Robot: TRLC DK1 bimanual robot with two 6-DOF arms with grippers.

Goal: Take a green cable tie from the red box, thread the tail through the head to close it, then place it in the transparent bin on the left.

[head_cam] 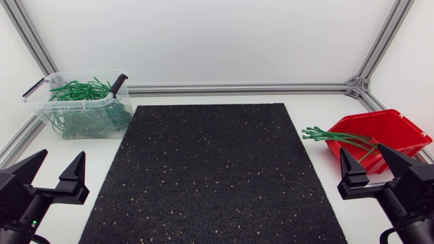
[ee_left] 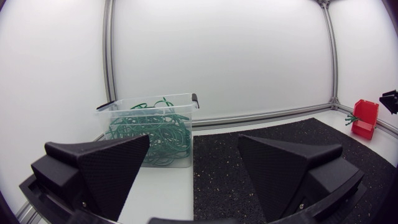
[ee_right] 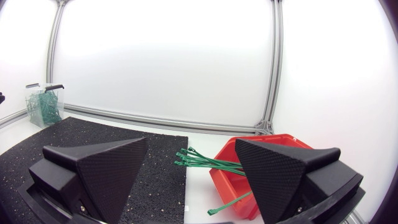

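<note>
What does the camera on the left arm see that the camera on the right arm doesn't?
Only the left wrist view shows the left gripper close up, open, with the transparent bin of looped green ties just ahead of it.

Only the right wrist view shows the right gripper close up, also open, and a single green cable tie poking out low from the red box.

Both views show the black mat, the bin and the red box with its straight ties; each one is near in one view and far away in the other.

Bin point(head_cam: 73, 103) far left of mat point(head_cam: 217, 169); box point(head_cam: 401, 129) right, ties point(head_cam: 336, 136) inside.
</note>
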